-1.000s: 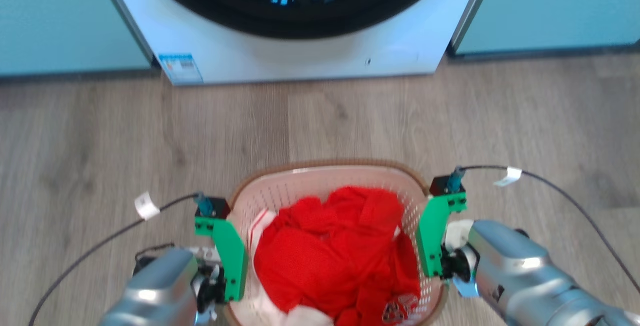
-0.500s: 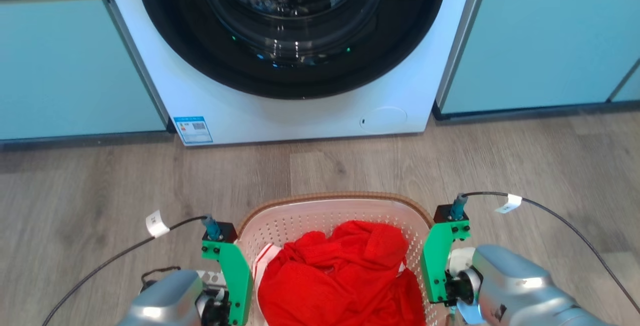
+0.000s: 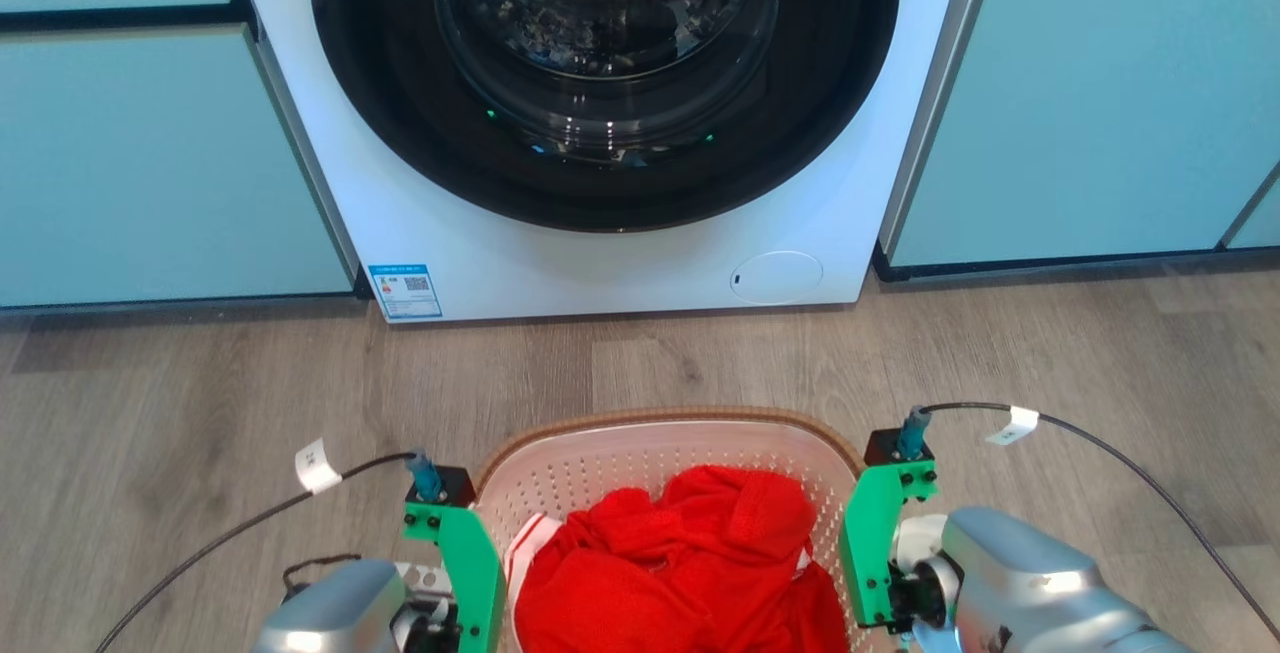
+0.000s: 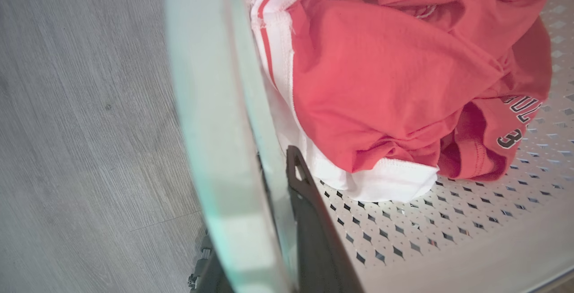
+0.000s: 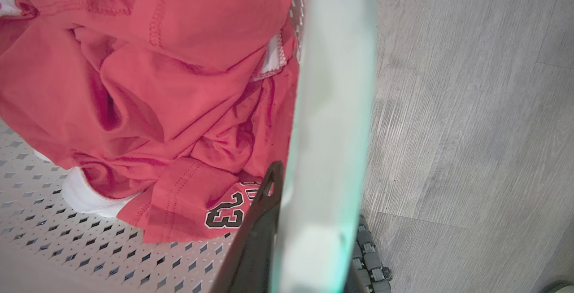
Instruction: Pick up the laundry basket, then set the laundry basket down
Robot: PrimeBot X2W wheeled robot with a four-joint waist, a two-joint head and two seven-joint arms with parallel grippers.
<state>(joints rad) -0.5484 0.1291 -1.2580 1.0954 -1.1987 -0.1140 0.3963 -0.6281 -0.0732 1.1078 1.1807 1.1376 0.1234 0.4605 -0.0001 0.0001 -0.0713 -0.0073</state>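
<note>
Laundry basket [image 3: 620,463]: in front of the washer [image 3: 620,273], lined up with its round door [image 3: 600,53], and a strip of wooden floor [image 3: 200,393] apart from it. I cannot tell whether it is clear of the floor.
Basket rim: brown and woven-looking, and the far edge curves toward the washer.
Load: red clothes [image 3: 690,573] with white trim are heaped inside. A black number shows on one fold in the right wrist view.
Left gripper [image 4: 269,172]: on the basket side nearest the washer's sticker [image 3: 405,290] corner. The jaws pinch the basket wall, one dark finger [image 4: 309,212] inside against the perforated plastic and the other outside.
Right gripper [image 5: 309,185]: on the opposite side, nearest the washer's round cap [image 3: 775,278]. The jaws pinch the wall the same way, with the inner finger [image 5: 255,234] beside the red cloth.
Cabinets [image 3: 1080,83]: pale teal fronts flank the washer on both sides.
</note>
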